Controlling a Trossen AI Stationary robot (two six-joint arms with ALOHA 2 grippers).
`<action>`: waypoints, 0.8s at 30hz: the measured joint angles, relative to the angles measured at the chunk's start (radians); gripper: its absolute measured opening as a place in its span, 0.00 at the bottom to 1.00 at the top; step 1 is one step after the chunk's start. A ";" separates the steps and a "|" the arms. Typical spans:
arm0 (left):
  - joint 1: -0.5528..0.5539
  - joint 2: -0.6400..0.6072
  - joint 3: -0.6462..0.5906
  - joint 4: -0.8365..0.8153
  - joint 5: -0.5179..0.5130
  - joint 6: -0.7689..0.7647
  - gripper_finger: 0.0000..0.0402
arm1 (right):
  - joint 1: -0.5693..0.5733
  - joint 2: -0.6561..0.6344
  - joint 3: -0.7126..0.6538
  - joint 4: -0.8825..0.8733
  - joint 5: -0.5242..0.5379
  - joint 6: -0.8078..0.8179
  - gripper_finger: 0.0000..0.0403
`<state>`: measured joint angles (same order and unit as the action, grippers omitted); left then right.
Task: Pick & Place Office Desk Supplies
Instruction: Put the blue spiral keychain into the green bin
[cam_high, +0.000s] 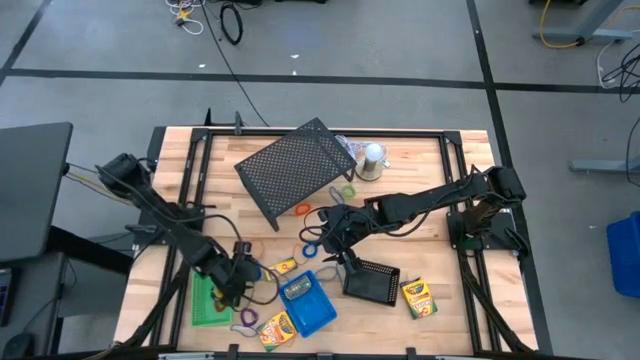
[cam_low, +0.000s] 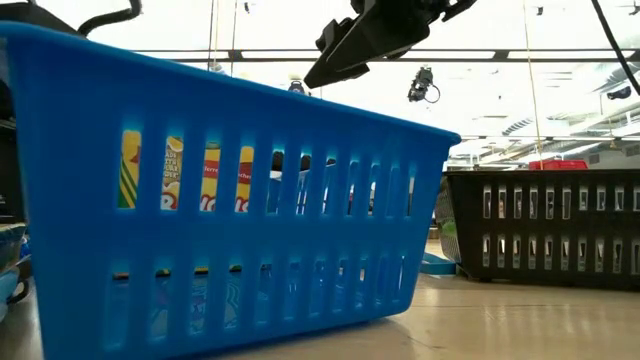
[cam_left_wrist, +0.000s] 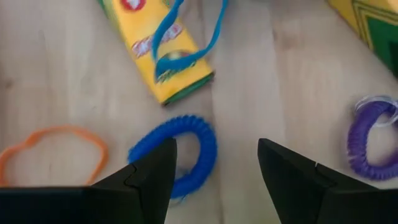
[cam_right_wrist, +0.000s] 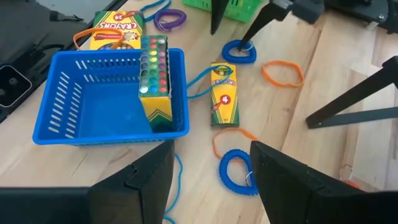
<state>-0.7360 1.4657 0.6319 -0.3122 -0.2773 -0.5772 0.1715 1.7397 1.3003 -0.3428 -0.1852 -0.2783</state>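
Observation:
My left gripper (cam_left_wrist: 217, 168) stands open, pointing steeply down over a blue coiled loop (cam_left_wrist: 186, 149) on the wood near the table's near-left. One fingertip (cam_right_wrist: 245, 42) is at the loop's ring. Beside it lie an orange loop (cam_left_wrist: 53, 149), a purple coiled loop (cam_left_wrist: 372, 146) and a small crayon box (cam_left_wrist: 163, 56) with a thin blue loop across it. My right gripper (cam_right_wrist: 211, 180) hovers open above mid-table, over a second blue coiled loop (cam_right_wrist: 238, 171). The blue tray (cam_right_wrist: 62, 99) holds a crayon box (cam_right_wrist: 155, 84) that leans on the tray's wall. My left gripper has one fingertip (cam_left_wrist: 152, 174) at the blue coiled loop's rim (cam_left_wrist: 140, 152), coming from above at a slant. Whether it touches the loop I cannot tell. The loop lies flat on the table.
A green tray (cam_high: 207, 302) lies at the near left, a black mesh tray (cam_high: 372, 282) near right of the blue tray. More crayon boxes (cam_high: 418, 297) (cam_high: 277, 328) lie along the near edge. A large mesh rack (cam_high: 295, 170) and a silver dome (cam_high: 372, 160) stand at the back.

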 joint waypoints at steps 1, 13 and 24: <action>0.004 0.011 0.000 0.006 0.002 0.002 0.58 | 0.000 0.000 0.000 0.000 0.000 0.000 0.54; 0.025 0.087 0.003 0.007 0.010 0.000 0.57 | 0.000 0.000 0.000 -0.013 0.000 0.000 0.54; 0.024 0.089 0.003 0.011 -0.001 -0.014 0.27 | 0.000 0.000 0.000 -0.013 0.000 -0.008 0.54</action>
<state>-0.7117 1.5551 0.6345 -0.3011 -0.2779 -0.5912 0.1719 1.7397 1.3003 -0.3557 -0.1852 -0.2859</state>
